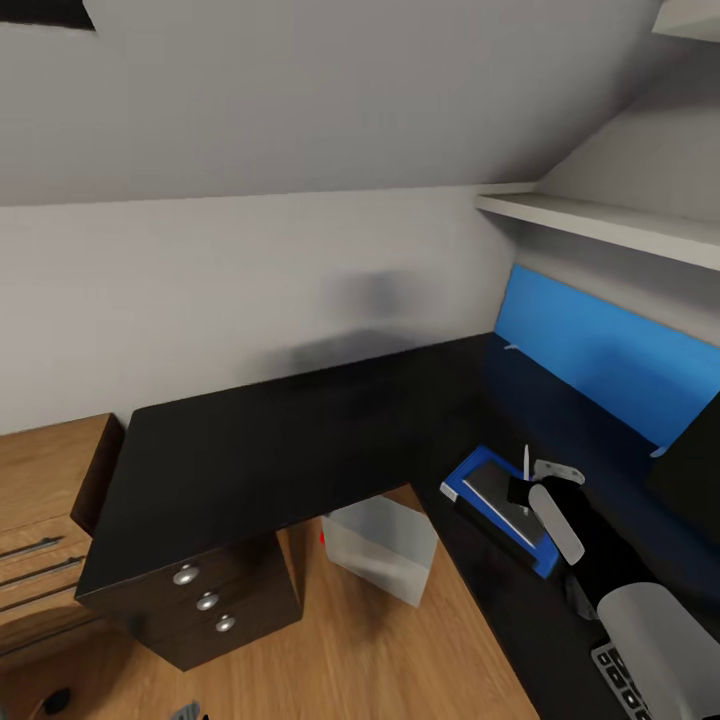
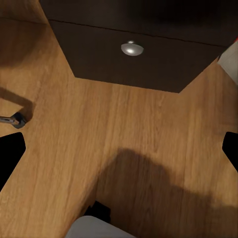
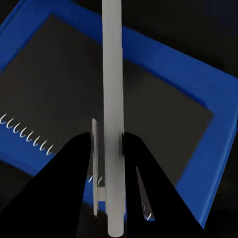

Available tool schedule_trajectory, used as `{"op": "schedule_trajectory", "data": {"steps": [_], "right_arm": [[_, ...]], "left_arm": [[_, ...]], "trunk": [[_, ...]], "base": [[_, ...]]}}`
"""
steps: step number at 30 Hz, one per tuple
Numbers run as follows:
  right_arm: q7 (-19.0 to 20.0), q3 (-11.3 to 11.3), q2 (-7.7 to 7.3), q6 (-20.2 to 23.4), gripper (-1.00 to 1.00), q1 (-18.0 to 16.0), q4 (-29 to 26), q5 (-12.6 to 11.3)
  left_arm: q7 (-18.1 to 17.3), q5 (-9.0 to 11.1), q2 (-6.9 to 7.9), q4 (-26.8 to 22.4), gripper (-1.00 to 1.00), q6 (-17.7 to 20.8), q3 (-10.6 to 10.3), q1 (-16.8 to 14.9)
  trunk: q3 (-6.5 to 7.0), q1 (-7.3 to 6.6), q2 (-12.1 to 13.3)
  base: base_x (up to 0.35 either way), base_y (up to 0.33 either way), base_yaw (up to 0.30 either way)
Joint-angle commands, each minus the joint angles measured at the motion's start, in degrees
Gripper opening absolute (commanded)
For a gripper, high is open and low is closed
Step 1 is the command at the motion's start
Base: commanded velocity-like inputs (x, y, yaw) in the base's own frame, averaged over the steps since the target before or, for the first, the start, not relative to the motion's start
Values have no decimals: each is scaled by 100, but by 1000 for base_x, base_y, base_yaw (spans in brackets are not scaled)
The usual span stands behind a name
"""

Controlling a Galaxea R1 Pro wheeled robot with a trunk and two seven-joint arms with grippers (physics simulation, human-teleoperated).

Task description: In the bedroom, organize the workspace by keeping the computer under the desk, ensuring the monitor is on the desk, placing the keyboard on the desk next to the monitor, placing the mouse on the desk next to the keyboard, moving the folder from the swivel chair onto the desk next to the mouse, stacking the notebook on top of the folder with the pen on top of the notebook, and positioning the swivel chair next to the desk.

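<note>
In the head view, the right gripper (image 1: 527,492) holds the pen (image 1: 526,463) roughly level above the notebook (image 1: 497,490), which lies on the folder (image 1: 470,476) on the desk (image 1: 260,440), apparently so the pen can be laid on top. In the left wrist view, a drawer knob (image 2: 132,48) and wood floor (image 2: 124,139) show; the left gripper's state cannot be told. In the right wrist view, the fingers (image 3: 74,168) clamp the pen (image 3: 112,99) directly over the notebook (image 3: 64,89) and folder (image 3: 208,163).

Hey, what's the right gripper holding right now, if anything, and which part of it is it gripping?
The right gripper holds the pen, pinched near one end of its shaft, above the notebook on the folder.
</note>
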Motion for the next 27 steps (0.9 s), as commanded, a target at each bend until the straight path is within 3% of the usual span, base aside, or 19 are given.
{"op": "schedule_trajectory", "data": {"steps": [1, 10, 17, 27], "right_arm": [[-59, 29, -6, 6, -100, -4, -4, -64], [-57, 29, -11, 132, -100, -1, 1, -62], [-57, 30, -16, 351, -100, 0, 2, -60], [-58, 30, -19, 368, -100, 0, 9, -60]], "left_arm": [[-1, 47, -3, -2, 100, -14, 5, -2], [-1, 47, -5, -2, 100, -64, 7, -2], [-1, 47, -29, -2, 100, -659, -12, -2], [6, 49, -39, -1, 100, -744, -14, -2]], "trunk": [[-8, 3, -6], [-8, 3, -6], [-8, 3, -6], [-8, 3, -6]], "base": [[190, 0, 0], [98, 0, 0], [4, 0, 0], [0, 0, 0]]}}
